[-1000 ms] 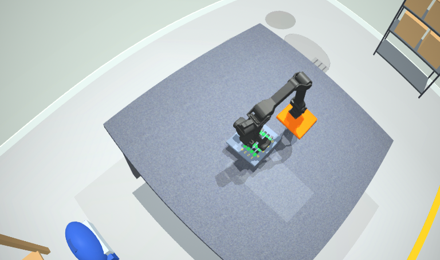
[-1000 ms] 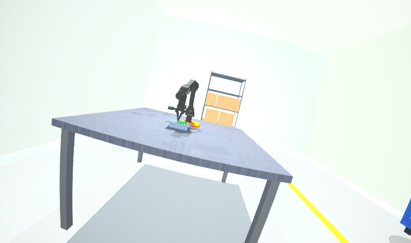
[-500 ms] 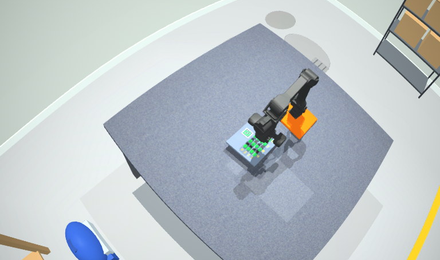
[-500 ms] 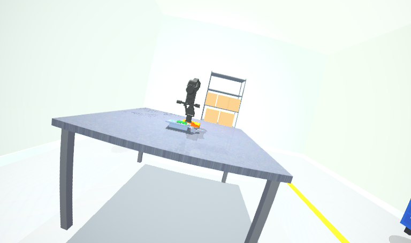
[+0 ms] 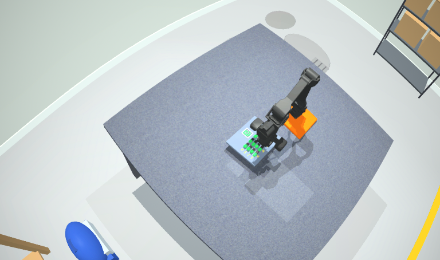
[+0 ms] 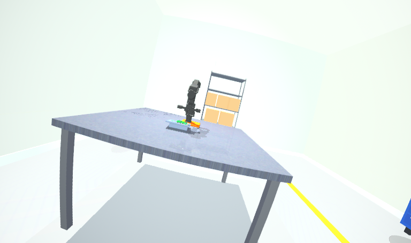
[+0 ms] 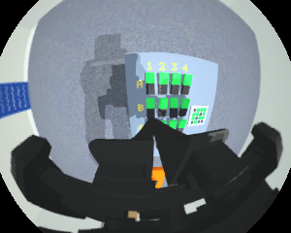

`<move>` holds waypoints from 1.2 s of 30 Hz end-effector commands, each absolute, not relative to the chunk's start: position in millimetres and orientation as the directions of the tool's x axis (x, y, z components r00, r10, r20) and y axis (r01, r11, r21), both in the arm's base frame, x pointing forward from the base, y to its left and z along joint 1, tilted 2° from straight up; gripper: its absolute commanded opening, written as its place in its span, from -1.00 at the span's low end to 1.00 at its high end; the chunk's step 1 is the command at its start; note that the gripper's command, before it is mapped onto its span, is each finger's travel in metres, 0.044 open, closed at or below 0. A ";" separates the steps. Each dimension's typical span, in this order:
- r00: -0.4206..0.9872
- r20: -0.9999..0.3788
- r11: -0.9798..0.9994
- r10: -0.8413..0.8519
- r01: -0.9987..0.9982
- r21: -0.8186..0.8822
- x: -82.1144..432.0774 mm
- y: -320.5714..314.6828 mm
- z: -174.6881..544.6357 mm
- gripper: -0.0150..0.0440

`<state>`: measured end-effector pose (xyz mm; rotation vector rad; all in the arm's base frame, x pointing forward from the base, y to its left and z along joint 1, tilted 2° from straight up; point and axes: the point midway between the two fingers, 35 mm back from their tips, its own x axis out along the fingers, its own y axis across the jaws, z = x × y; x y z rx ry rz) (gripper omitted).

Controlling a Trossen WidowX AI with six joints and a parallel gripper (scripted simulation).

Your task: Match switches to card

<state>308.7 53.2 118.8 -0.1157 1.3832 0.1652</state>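
The light blue panel (image 5: pixel 237 141) (image 6: pixel 179 126) (image 7: pixel 207 82) lies on the table with a grid of green and dark grey switches. In the wrist view the row A switches (image 7: pixel 163 79) and the row B switches (image 7: pixel 174 103) show fully or nearly so. Row C is partly covered by the fingers, and anything nearer the arm is hidden. Which halves are raised is too small to tell surely. The small white card (image 5: pixel 247 133) (image 7: pixel 198 116) with green and dark squares is beside the grid. My gripper (image 7: pixel 151 120) is shut and empty, over the nearer part of the grid; any contact is hidden.
The orange base plate (image 5: pixel 310 119) (image 6: pixel 196 124) is under the arm's base, behind the panel. The arm stretches from it over the panel's near side. The blue-grey table (image 5: pixel 181 108) (image 6: pixel 121 128) surrounds both. A shelf with boxes (image 5: pixel 409 28) (image 6: pixel 226 119) stands beyond the table.
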 end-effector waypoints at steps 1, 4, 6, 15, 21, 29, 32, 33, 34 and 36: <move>0.177 -0.983 0.984 0.043 -0.179 0.011 309.3 52.6 110.3 -0.49; 0.177 -0.983 0.984 0.043 -0.179 0.011 309.5 52.7 108.9 -0.49; 0.178 -0.983 0.984 0.043 -0.179 0.011 309.9 52.8 106.8 -0.49; 0.178 -0.983 0.984 0.043 -0.179 0.011 311.5 53.2 96.5 -0.49; 0.178 -0.983 0.984 0.043 -0.179 0.011 311.5 53.2 96.5 -0.49; 0.178 -0.983 0.984 0.043 -0.179 0.011 311.5 53.2 96.5 -0.49; 0.178 -0.983 0.984 0.043 -0.179 0.011 311.5 53.2 96.5 -0.49; 0.178 -0.983 0.984 0.043 -0.179 0.011 311.5 53.2 96.5 -0.49; 0.178 -0.983 0.984 0.043 -0.179 0.011 311.6 53.2 96.3 -0.49; 0.178 -0.983 0.984 0.043 -0.179 0.011 311.6 53.2 96.1 -0.49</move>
